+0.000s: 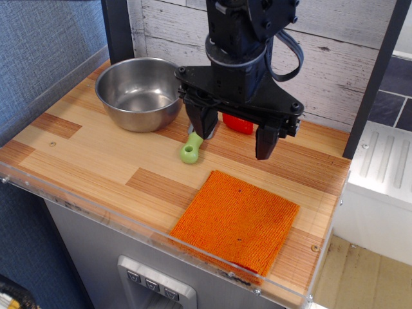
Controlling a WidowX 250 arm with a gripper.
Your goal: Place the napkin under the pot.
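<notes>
The napkin (235, 221) is a square orange ribbed cloth lying flat near the table's front right edge. The pot (140, 93) is a shiny steel bowl standing upright and empty at the back left. My gripper (236, 137) hangs over the middle of the table, above and behind the napkin and to the right of the pot. Its two black fingers (266, 142) are spread wide apart and hold nothing.
A spatula with a green handle (190, 152) lies just below the left finger, its blade hidden by the gripper. A red strawberry (239, 123) sits behind the gripper. A clear guard rail (148, 232) runs along the front edge. A plank wall stands behind.
</notes>
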